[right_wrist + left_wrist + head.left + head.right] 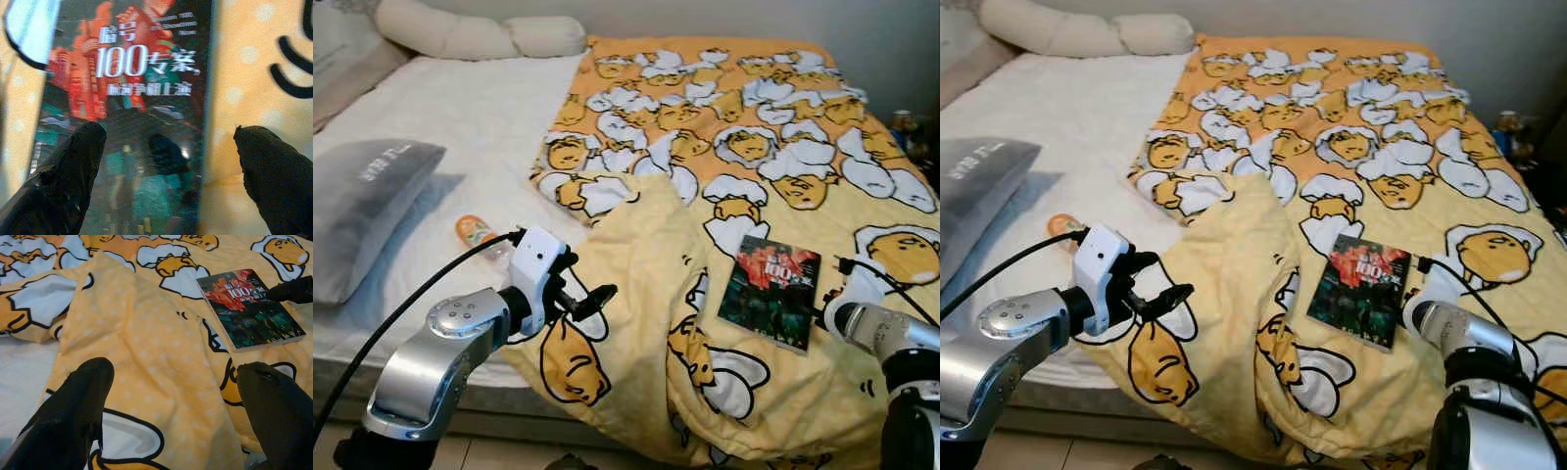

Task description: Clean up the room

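Dark glossy book (771,292) — red-and-green cover, flat on quilt (646,294) — right gripper (168,161) spread wide over it

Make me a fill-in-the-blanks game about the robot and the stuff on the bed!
1. The book lies flat on the yellow ____.
2. The right end effector is open, one finger over the book's ____.
3. The grey pillow rests on the white ____.
4. The left end effector hovers open above the blanket, holding ____.

Missing words: blanket; cover; sheet; nothing
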You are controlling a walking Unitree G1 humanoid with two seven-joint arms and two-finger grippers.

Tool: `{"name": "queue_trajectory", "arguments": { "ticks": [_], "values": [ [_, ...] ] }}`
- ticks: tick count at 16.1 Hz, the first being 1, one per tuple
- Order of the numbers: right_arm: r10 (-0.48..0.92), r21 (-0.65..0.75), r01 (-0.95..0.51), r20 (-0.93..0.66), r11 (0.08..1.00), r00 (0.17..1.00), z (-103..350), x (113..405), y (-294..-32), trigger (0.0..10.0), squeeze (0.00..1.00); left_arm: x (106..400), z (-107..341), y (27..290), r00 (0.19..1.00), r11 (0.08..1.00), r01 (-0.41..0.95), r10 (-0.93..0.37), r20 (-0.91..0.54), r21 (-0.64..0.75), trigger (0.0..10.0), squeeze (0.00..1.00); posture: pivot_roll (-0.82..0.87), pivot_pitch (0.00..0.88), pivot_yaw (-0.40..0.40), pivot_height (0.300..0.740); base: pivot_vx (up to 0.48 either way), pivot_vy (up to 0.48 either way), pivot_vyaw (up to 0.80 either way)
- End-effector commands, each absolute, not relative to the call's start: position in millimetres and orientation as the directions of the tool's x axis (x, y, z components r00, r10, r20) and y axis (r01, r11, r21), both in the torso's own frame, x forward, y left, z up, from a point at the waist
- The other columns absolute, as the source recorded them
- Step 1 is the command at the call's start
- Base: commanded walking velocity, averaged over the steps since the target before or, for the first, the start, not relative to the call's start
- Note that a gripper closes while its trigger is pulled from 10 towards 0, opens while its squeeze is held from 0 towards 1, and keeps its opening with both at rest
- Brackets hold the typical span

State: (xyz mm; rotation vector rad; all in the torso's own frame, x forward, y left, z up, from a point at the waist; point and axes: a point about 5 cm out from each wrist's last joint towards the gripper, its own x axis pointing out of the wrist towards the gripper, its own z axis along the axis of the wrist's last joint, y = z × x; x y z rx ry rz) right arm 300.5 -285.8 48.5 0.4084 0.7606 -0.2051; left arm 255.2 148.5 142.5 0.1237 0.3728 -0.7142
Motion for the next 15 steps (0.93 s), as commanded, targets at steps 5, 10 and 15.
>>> {"name": "queue_trajectory", "arguments": {
  "ticks": [5, 10, 15],
  "values": [
    [0.093, 0.36, 0.129, -0.538, 0.924, 0.838, 79.6, 312.9, -274.9, 10.0, 0.0, 262.0, 155.5, 178.2, 0.826, 0.857, 0.512, -0.473, -0.306, 0.057, 10.0, 0.0, 0.03, 0.0, 0.054, 0.74, 0.0, 0.0, 0.0],
    [0.192, 0.218, -0.121, -0.339, 0.968, 0.921, 101.1, 282.0, -210.8, 10.0, 0.0, 268.6, 166.8, 187.7, 0.958, 0.951, 0.255, -0.224, -0.181, 0.173, 10.0, 0.0, 0.01, 0.0, 0.047, 0.74, 0.0, 0.0, 0.0],
    [0.104, 0.173, -0.058, -0.267, 0.983, 0.958, 109.6, 241.3, -175.4, 10.0, 0.0, 266.9, 150.6, 172.2, 0.957, 0.96, 0.239, -0.207, -0.203, 0.146, 10.0, 0.0, -0.03, 0.0, 0.058, 0.74, 0.0, 0.295, 0.0]
  ]
}}
